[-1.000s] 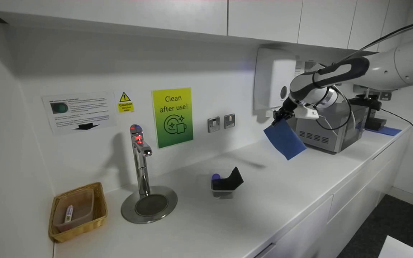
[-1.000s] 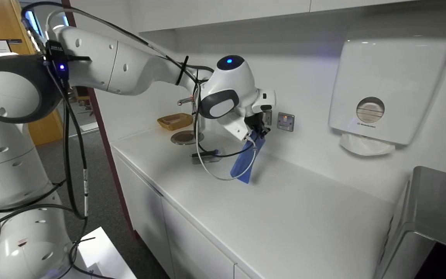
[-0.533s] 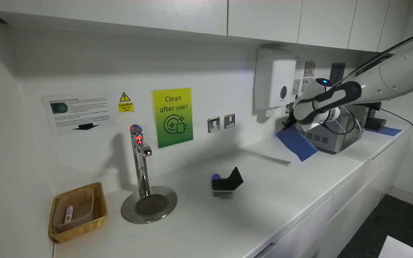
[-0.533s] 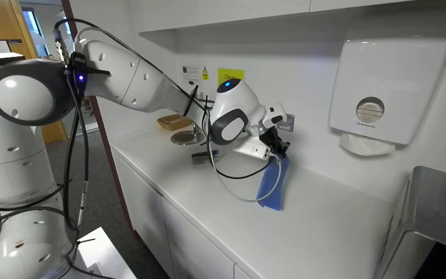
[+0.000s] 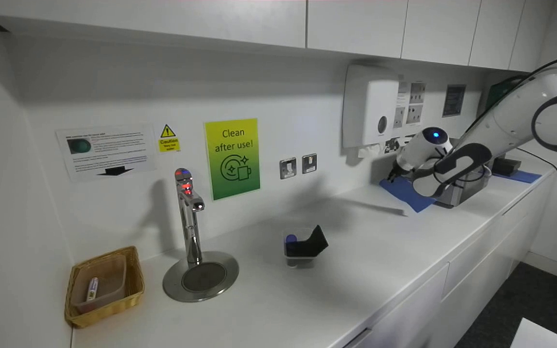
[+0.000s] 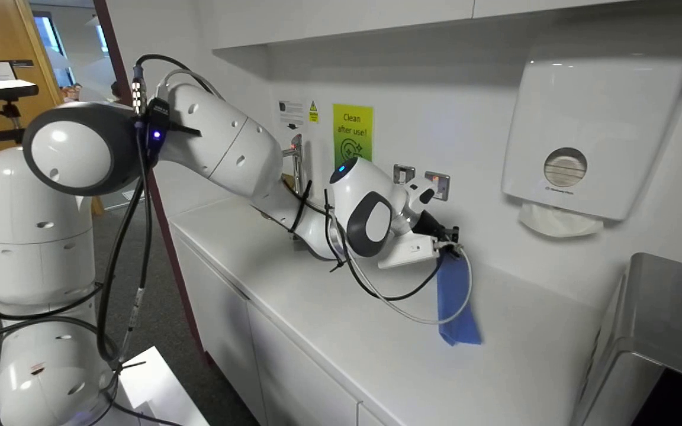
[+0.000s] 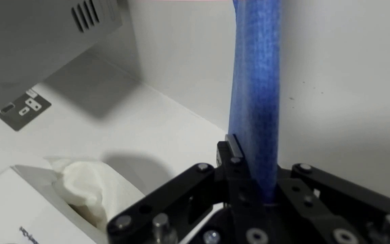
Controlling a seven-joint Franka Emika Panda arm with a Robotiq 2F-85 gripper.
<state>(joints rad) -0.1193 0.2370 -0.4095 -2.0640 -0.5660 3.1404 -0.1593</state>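
My hand [image 7: 256, 162] is gripping the blue cloth [image 6: 452, 290], fingers [image 7: 227, 166] closed on it from both sides; wrist view shows the fabric running up from between them, narrow, almost edge-on. Location: lower than the towel dispenser [image 6: 601, 124], near it, out from the wall [image 5: 278, 96] it hangs on. Free part of the cloth slopes down toward the counter [image 6: 495, 378]; can't tell if the bottom edge touches. White paper [image 7: 85, 181] pokes out under the dispenser, and I can see it beside the hand in wrist view.

Past the dispenser, on the side away from the tap [image 5: 192, 237], a grey appliance [image 6: 672, 307] stands on the counter. Same side, farther from the dispenser: black box [image 5: 506, 166] on a blue sheet [image 5: 525, 177].

Other side of the dispenser: two wall switches [image 5: 309, 163] nearest, then a green sign [image 5: 233, 159] reading "Clean after use!", all on the wall. On the counter there, a clear tub [image 5: 301, 259] with a dark piece [image 5: 310, 245] in it, one end sticking up over the rim. Then the tap, farther from the dispenser, and a wicker basket [image 5: 116, 304], farthest of all, holding a clear box [image 5: 111, 270] with a small white tube [image 5: 93, 289] inside.
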